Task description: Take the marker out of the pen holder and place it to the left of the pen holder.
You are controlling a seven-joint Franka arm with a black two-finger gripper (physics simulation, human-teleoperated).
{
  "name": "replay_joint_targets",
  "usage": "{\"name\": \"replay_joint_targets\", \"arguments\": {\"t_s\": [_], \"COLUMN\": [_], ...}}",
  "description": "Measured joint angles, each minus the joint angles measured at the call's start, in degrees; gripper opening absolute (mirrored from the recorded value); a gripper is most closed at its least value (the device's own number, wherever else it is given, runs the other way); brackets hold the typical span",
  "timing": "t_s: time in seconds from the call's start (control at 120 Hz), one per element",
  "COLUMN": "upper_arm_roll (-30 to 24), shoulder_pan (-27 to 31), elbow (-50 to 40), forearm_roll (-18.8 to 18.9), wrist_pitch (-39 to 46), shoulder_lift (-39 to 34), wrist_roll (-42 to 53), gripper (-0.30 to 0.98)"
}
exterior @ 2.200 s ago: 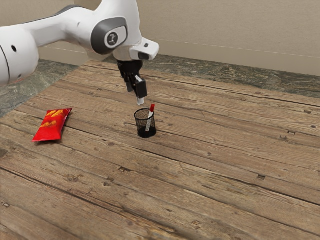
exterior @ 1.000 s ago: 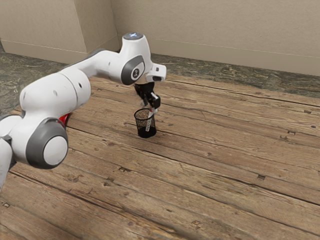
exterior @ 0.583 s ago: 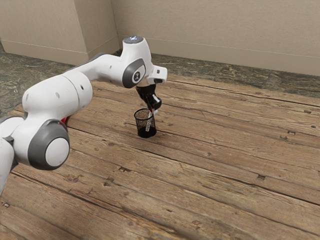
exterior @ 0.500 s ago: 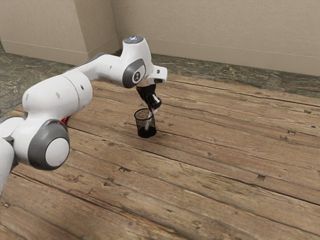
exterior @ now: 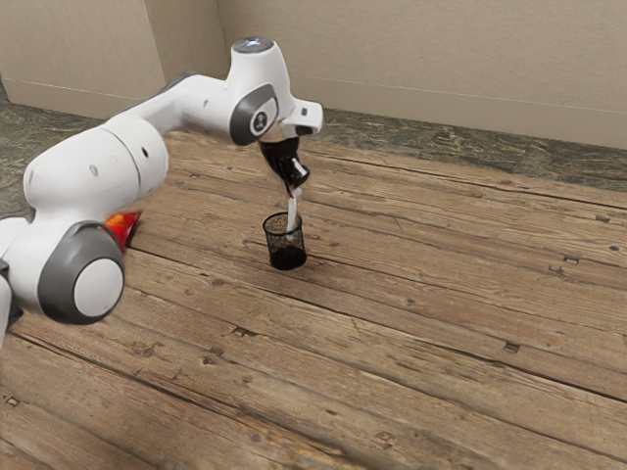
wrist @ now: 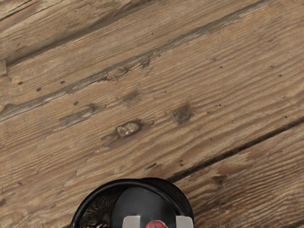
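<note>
And here's the gripper (exterior: pixel 295 192), right above the pen holder (exterior: pixel 288 258), closed in on the marker (exterior: pixel 292 214) with a finger to either side! The marker hangs close to upright, red end up at the fingertips, white body pointing down, its lower end at the holder's mouth and clear of that dark base. So it's over the holder, not down on the counter (exterior: pixel 441 323) beside it. Into the wrist view now: pale fingertips (wrist: pixel 131 222) flank the red end, with the holder's round black rim curving just beyond them. The holder itself stands upright, black mesh on bare wooden planks. Over to the exterior view's left, well apart from it, a red packet with orange-yellow patches (exterior: pixel 122 226) peeks out from behind the white arm (exterior: pixel 83 176); any lettering there is too small to read. Same story for the little mark on the arm's round badge (exterior: pixel 261 122): there, but unreadable.
</note>
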Motion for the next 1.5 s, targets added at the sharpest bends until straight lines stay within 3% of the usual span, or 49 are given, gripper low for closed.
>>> {"name": "replay_joint_targets", "arguments": {"t_s": [0.2,0.383,0.9,0.95,1.1,1.2,1.358,1.5], "upper_arm_roll": [0.05,0.11,5.1,5.14,5.04,3.5,-5.11,-10.14], "shoulder_pan": [-1.35,1.18,6.54,6.69,7.51,8.73,11.19,11.27], "elbow": [-0.45,-1.24,-1.2,-1.19,-1.11,-1.38,-14.4,-37.1], "forearm_roll": [1.42,2.98,5.09,5.21,4.76,4.34,4.28,2.94], "wrist_pitch": [-5.27,-10.92,-29.73,-30.75,-32.81,-33.55,-33.81,-26.7], "shoulder_lift": [-5.44,-9.93,-3.8,-3.5,-2.8,-3.52,-17.48,-36.36], "wrist_roll": [-0.25,-0.29,0.29,0.36,0.51,0.67,0.74,0.78], "gripper": [-0.1,-0.1,-0.09,-0.05,0.28,0.43,0.57,0.62]}}
